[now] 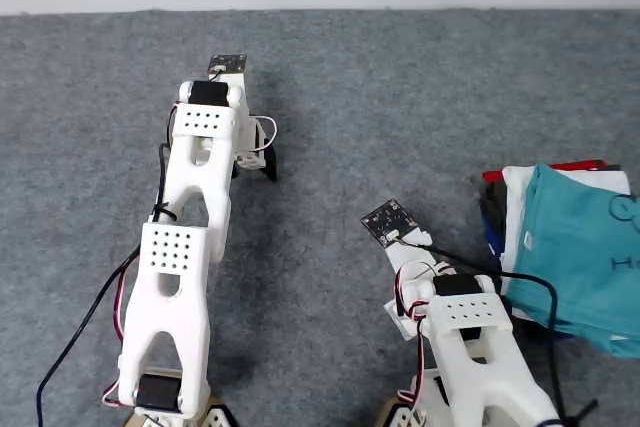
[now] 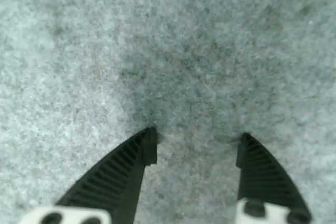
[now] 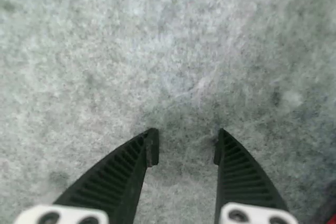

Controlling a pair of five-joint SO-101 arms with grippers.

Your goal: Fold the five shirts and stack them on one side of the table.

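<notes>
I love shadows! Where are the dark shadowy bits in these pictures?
Left wrist view: a dark patch on the grey mat just ahead of the left pincer. Right wrist view: shadow around the tips of the right pincer. High view: soft, even light.

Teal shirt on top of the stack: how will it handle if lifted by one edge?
Likely floppy: the teal shirt drapes loosely over the stack, so a lifted edge would probably sag and unfold. Pushed, it may slide off rather than shift the stack.

The table [image 1: 400, 97] is fuzzy felt, shirts [image 1: 575, 247] soft cloth, fingers [image 2: 123, 179] ribbed matt plastic.
</notes>
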